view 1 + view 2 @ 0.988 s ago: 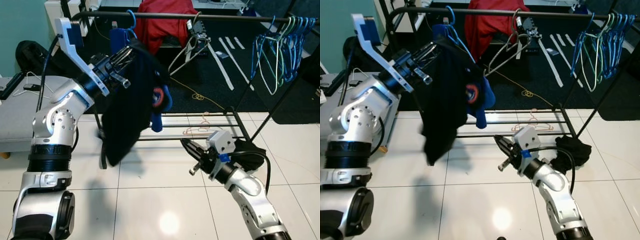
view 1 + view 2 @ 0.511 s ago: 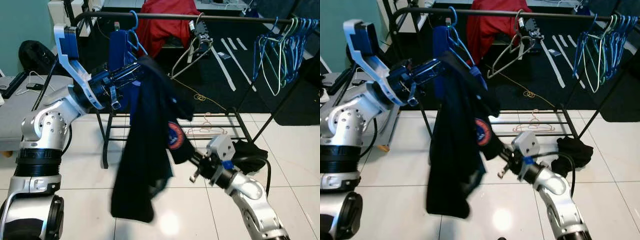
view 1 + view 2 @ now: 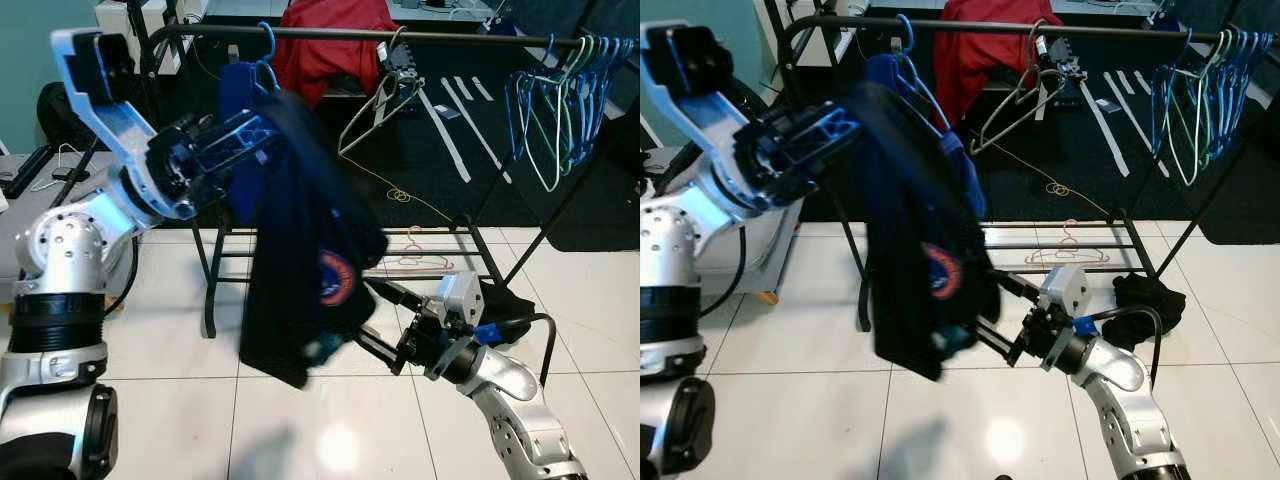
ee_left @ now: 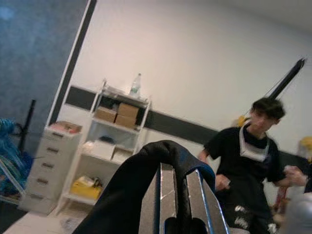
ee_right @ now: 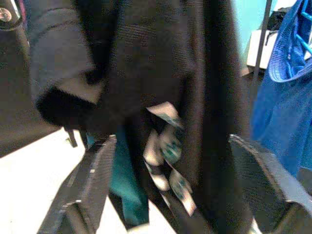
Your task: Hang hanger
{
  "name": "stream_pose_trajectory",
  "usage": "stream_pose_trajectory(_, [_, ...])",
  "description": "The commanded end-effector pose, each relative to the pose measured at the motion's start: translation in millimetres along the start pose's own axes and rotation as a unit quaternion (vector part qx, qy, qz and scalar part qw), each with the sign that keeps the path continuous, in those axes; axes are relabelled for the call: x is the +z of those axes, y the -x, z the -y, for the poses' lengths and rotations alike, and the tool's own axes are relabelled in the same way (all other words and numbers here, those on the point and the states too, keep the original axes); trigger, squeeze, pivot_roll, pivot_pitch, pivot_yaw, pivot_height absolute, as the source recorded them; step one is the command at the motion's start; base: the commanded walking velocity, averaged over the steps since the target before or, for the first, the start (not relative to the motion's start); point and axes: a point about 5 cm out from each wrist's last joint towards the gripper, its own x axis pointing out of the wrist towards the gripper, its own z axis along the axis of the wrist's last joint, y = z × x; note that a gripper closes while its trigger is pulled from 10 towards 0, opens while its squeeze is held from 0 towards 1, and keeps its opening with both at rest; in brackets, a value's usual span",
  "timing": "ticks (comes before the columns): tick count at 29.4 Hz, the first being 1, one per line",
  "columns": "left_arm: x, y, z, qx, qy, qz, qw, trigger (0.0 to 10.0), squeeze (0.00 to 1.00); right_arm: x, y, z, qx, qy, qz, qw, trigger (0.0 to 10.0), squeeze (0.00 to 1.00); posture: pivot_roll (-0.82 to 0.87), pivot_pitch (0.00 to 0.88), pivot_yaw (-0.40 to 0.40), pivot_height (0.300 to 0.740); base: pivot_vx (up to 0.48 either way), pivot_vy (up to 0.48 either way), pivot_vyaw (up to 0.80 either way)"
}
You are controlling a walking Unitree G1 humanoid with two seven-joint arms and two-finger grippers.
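The left gripper [image 3: 250,140], clenched on a black shirt [image 3: 305,250], holds it just below the black clothes rail's [image 3: 330,33] left end, while the right gripper [image 3: 375,315] reaches wide open toward the shirt's hem.

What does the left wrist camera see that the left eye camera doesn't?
The left wrist view has a person standing by white shelves with boxes. The left eye view has the clothes rail, the empty hangers, the red garment and the open right pincer reaching at the cloth's lower edge. Both have the dark garment draped over the left pincer.
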Motion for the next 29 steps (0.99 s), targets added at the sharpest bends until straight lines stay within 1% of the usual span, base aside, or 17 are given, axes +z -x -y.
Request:
stream_pose_trajectory(1, [8.1,-2.6,6.0,-0.022,-0.013,-0.001,1.0,0.0,0.0,-0.3,4.4,0.2,-0.004,-0.001,0.005,1.0,10.0,1.0,-0.04,0.2,-0.015,0.74,0.0,0.0,0.0])
stream_pose_trajectory(4, [6.6,-1.4,5.0,-0.023,-0.007,-0.008,1.0,0.0,0.0,0.7,5.4,-4.2,0.006,0.0,0.006,1.0,10.0,1.0,-0.04,0.201,-0.011,0.74,0.0,0.0,0.0])
stream_pose_trajectory(6, [3.4,-1.1,2.3,-0.02,-0.006,-0.019,1.0,0.0,0.0,4.7,6.6,-9.0,0.017,0.022,0.008,1.0,10.0,1.0,-0.04,0.203,-0.009,0.74,0.0,0.0,0.0])
stream_pose_trajectory(7, [3.4,-1.1,2.3,-0.02,-0.006,-0.019,1.0,0.0,0.0,4.7,6.6,-9.0,0.017,0.022,0.008,1.0,10.0,1.0,-0.04,0.203,-0.009,0.74,0.0,0.0,0.0])
stream_pose_trajectory(8, [3.2,-1.7,2.1,-0.023,-0.002,-0.018,1.0,0.0,0.0,6.4,7.8,-8.0,0.01,0.041,0.011,0.999,10.0,1.0,-0.05,0.205,-0.005,0.74,0.0,0.0,0.0])
stream_pose_trajectory(9, [3.2,-1.7,2.1,-0.023,-0.002,-0.018,1.0,0.0,0.0,6.4,7.8,-8.0,0.01,0.041,0.011,0.999,10.0,1.0,-0.05,0.205,-0.005,0.74,0.0,0.0,0.0])
stream_pose_trajectory(11, [4.1,-3.3,3.1,-0.034,0.003,-0.013,0.999,0.0,0.0,8.2,9.7,-0.6,-0.018,0.065,0.018,0.998,10.0,1.0,-0.05,0.209,-0.003,0.74,0.0,0.0,0.0])
stream_pose_trajectory(15, [5.3,-5.7,5.2,-0.051,0.011,-0.006,0.999,0.0,0.0,6.6,9.5,2.5,-0.008,0.057,0.016,0.998,10.0,1.0,-0.05,0.211,-0.003,0.74,0.0,0.0,0.0])
stream_pose_trajectory(16, [6.1,-7.2,6.8,-0.06,0.016,-0.006,0.998,0.0,0.0,5.5,8.6,2.1,0.007,0.05,0.013,0.999,10.0,1.0,-0.04,0.213,-0.005,0.74,0.0,0.0,0.0])
stream_pose_trajectory(17, [7.8,-10.7,9.9,-0.078,0.024,-0.004,0.997,0.0,0.0,2.9,6.6,2.0,0.04,0.043,0.003,0.998,10.0,1.0,-0.04,0.215,-0.007,0.74,0.0,0.0,0.0])
stream_pose_trajectory(20, [8.2,-11.4,10.6,-0.082,0.026,-0.004,0.996,0.0,0.0,2.4,6.3,1.9,0.048,0.042,0.001,0.998,10.0,1.0,-0.04,0.215,-0.007,0.74,0.0,0.0,0.0])
stream_pose_trajectory(23, [9.4,-14.4,12.8,-0.097,0.032,0.0,0.995,0.0,0.0,-0.4,5.0,2.5,0.08,0.031,-0.013,0.996,10.0,1.0,-0.04,0.217,-0.011,0.74,0.0,0.0,0.0])
stream_pose_trajectory(24, [9.8,-16.3,13.8,-0.105,0.035,0.002,0.994,0.0,0.0,-4.0,5.1,1.1,0.112,0.014,-0.03,0.993,10.0,1.0,-0.04,0.217,-0.013,0.74,0.0,0.0,0.0])
stream_pose_trajectory(25, [9.8,-16.3,13.8,-0.105,0.035,0.002,0.994,0.0,0.0,-4.0,5.1,1.1,0.112,0.014,-0.03,0.993,10.0,1.0,-0.04,0.217,-0.013,0.74,0.0,0.0,0.0])
stream_pose_trajectory(27, [10.4,-19.0,14.8,-0.115,0.04,0.006,0.993,0.0,0.0,-10.3,6.7,-2.9,0.163,-0.006,-0.063,0.985,10.0,1.0,-0.04,0.22,-0.014,0.74,0.0,0.0,0.0])
stream_pose_trajectory(28, [10.7,-20.6,15.7,-0.122,0.043,0.01,0.992,0.0,0.0,-13.3,6.7,-3.0,0.173,-0.004,-0.072,0.982,10.0,1.0,-0.04,0.221,-0.013,0.74,0.0,0.0,0.0])
stream_pose_trajectory(29, [11.0,-23.3,17.6,-0.132,0.048,0.015,0.99,0.0,0.0,-16.0,4.4,0.7,0.161,0.009,-0.074,0.984,10.0,1.0,-0.04,0.224,-0.007,0.74,0.0,0.0,0.0])
